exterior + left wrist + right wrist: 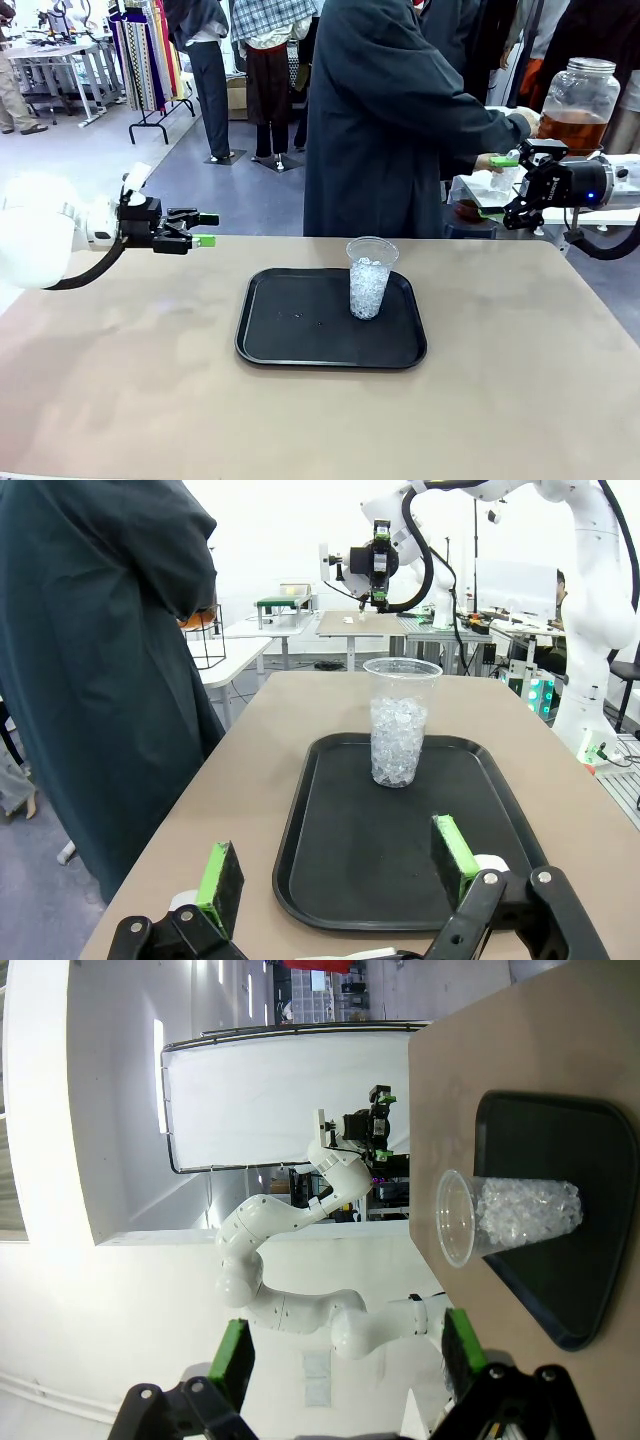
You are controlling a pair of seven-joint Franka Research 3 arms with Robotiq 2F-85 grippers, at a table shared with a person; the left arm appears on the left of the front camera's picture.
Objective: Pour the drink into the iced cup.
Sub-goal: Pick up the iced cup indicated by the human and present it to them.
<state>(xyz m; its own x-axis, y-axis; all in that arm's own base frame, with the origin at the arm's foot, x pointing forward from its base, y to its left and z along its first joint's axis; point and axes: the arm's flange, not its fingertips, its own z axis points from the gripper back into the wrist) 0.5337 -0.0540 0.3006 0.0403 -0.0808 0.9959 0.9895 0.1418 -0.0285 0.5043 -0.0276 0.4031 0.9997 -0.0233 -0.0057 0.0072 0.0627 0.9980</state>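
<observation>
Drink (568, 131) is sitting in a glass jar (581, 88) at two o'clock, a person's hand (523, 121) beside it, while the iced cup (370, 278) is standing on the tray (296, 346) and the left gripper (207, 229) and right gripper (511, 188) are hanging with jaws spread.

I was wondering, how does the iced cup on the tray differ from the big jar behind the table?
The cup holds ice only; the jar holds amber-brown liquid. The cup is open-topped; the jar wears a silver lid. The cup stands on the black tray on the table; the jar sits beyond the table, beside the person. Both are clear and upright.
</observation>
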